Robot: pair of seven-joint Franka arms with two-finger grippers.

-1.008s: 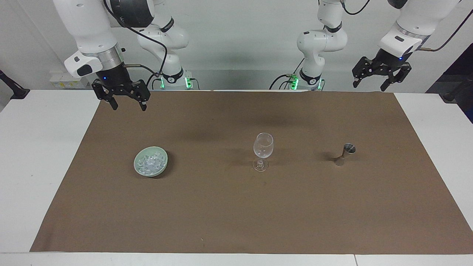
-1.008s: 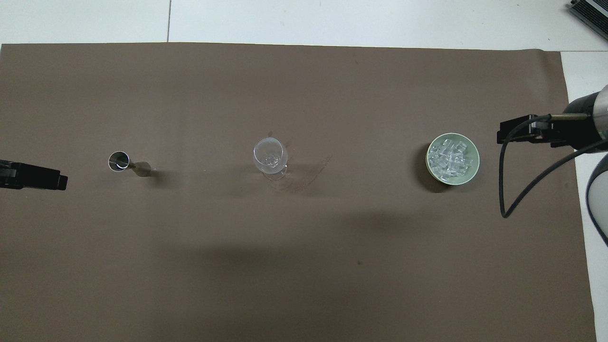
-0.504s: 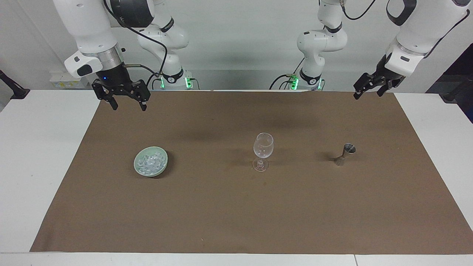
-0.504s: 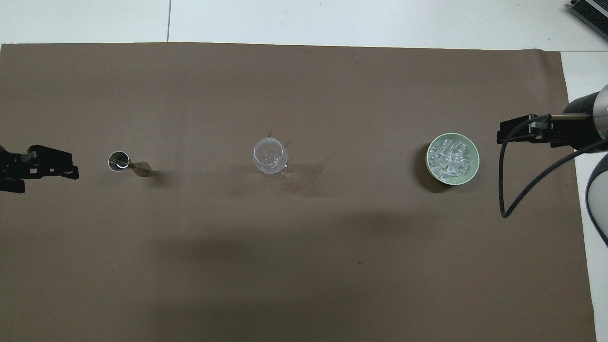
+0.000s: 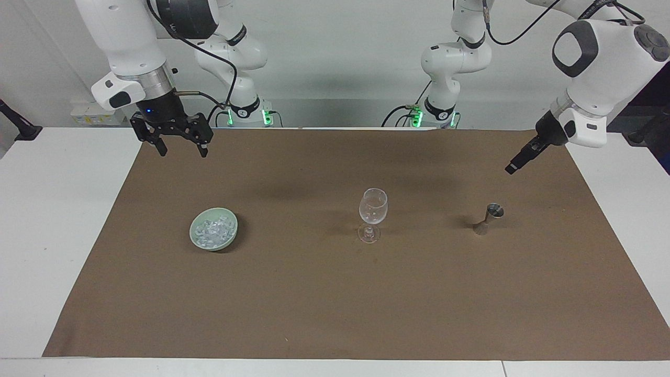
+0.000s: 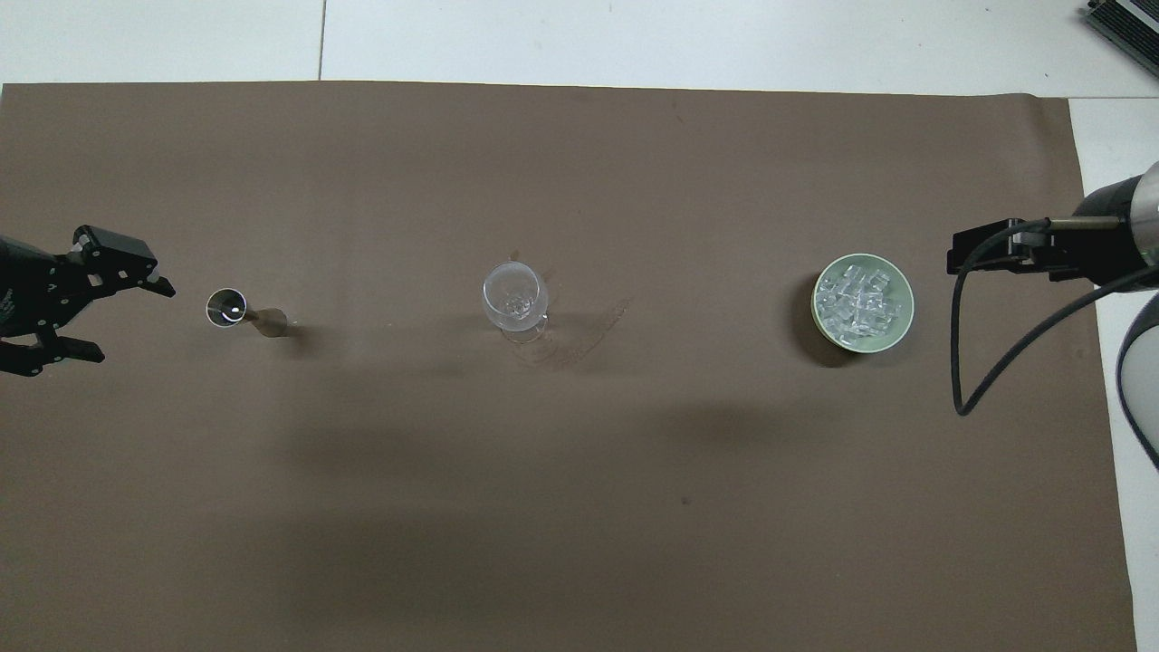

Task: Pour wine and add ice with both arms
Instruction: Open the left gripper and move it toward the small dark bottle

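Observation:
A clear wine glass [image 5: 372,208] [image 6: 514,297] stands upright at the middle of the brown mat. A small metal jigger [image 5: 489,218] [image 6: 228,307] stands toward the left arm's end. The ice [image 5: 211,230] [image 6: 855,302] lies heaped in a pale green dish [image 5: 231,233] [image 6: 905,312] toward the right arm's end. My left gripper [image 5: 511,168] [image 6: 131,323] is open and empty, in the air over the mat beside the jigger. My right gripper [image 5: 181,151] [image 6: 958,258] is open and empty, over the mat's edge beside the dish, waiting.
The brown mat [image 5: 314,303] [image 6: 579,507] covers most of the white table [image 5: 57,220]. A black cable [image 6: 960,362] hangs from the right wrist.
My left gripper has come down and in toward the jigger, and its wrist has turned. The right arm, glass, jigger and dish have not moved.

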